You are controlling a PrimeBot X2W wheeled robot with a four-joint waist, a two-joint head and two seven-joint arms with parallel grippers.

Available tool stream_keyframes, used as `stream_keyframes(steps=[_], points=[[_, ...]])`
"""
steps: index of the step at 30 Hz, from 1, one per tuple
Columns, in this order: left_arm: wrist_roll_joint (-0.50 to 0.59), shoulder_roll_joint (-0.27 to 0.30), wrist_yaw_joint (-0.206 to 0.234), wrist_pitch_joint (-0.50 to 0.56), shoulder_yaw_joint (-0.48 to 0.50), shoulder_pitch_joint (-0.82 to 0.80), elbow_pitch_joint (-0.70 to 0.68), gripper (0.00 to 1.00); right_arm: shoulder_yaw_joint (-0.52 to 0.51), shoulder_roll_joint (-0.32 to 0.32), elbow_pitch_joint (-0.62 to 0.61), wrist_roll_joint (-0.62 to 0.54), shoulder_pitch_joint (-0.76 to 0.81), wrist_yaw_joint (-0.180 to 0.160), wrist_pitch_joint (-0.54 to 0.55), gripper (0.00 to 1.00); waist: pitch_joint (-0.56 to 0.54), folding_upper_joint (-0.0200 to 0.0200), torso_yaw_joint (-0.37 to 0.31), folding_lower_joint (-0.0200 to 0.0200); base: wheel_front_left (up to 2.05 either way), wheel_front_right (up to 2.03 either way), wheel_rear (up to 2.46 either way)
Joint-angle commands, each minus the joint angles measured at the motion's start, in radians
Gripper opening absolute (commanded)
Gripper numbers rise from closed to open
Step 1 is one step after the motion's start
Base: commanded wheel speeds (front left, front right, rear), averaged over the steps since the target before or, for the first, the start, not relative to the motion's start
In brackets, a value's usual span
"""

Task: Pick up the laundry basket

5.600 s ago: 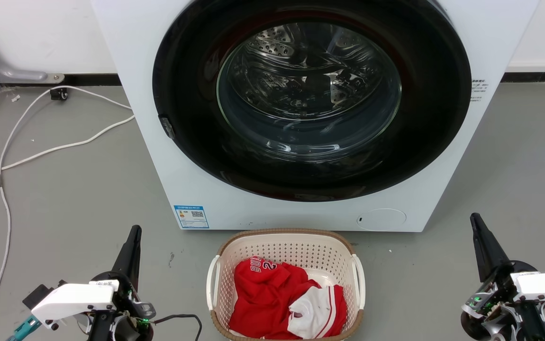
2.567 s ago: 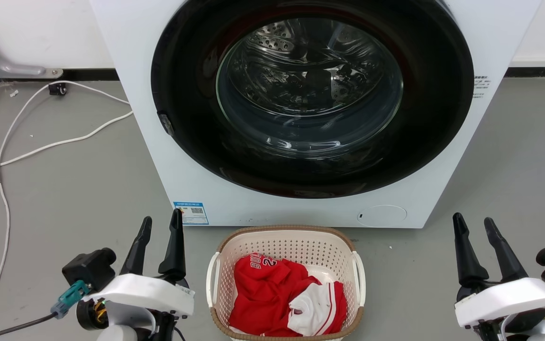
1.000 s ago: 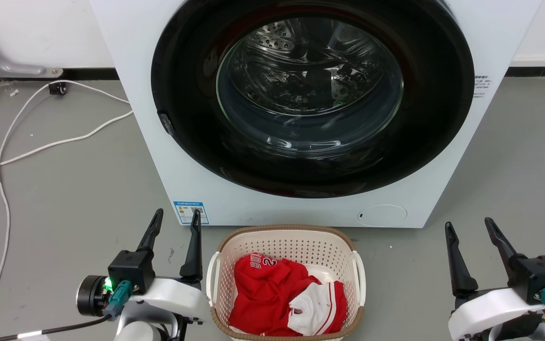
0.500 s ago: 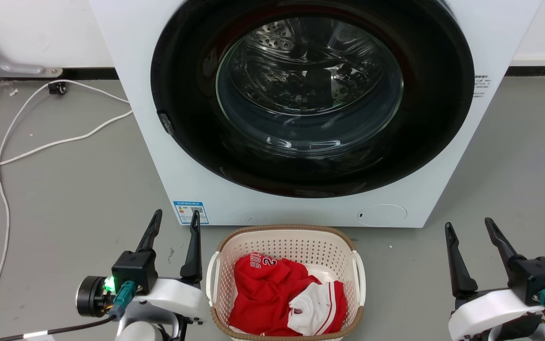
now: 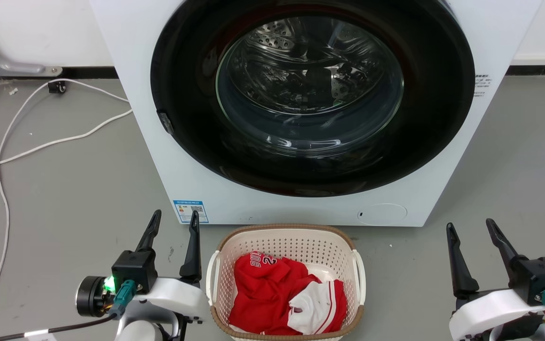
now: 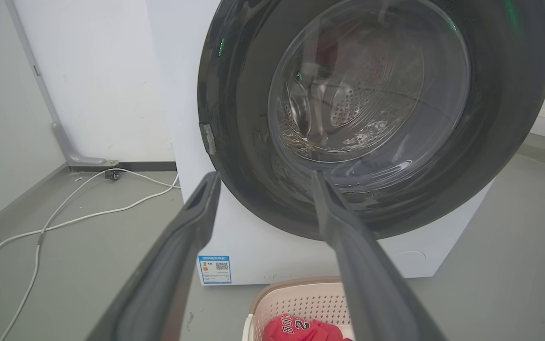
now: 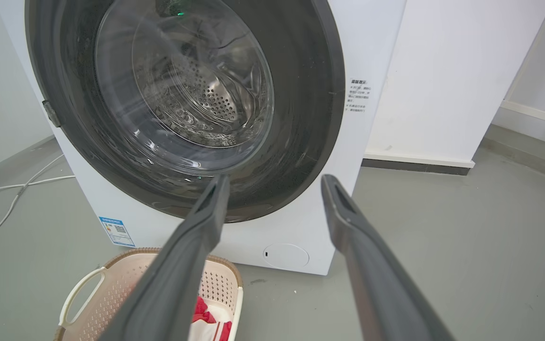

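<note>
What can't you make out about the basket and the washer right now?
- Basket floor: head view, covered by the clothes.
- Most of the basket: left wrist view, below the bottom edge.
- Sticker print on the washer: head view, too small to read.

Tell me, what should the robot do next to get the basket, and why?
Probably slide the right gripper inward toward the right handle of the laundry basket. Its fingers are open but far off to the side, while the open left gripper sits well above the left handle.
</note>
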Motion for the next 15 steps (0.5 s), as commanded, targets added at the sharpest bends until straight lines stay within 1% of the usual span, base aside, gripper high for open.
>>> stream_keyframes(steps=[1,8,15], points=[[-0.001,0.004,0.001,-0.002,-0.002,-0.014,0.002,1.0,-0.002,0.004,0.001,-0.006,-0.008,-0.001,-0.002,1.0,0.004,0.0,0.001,0.0,0.0,0.0,0.0],[-0.008,0.013,-0.005,-0.002,-0.003,-0.051,0.014,1.0,0.0,0.004,0.0,-0.01,-0.033,-0.001,0.005,1.0,0.043,0.0,0.002,0.0,0.0,0.0,0.0],[-0.026,0.024,-0.014,0.003,0.006,-0.124,0.044,1.0,0.001,0.004,0.024,-0.003,-0.087,-0.001,0.019,1.0,0.117,0.0,-0.005,0.0,0.0,0.0,0.0]])
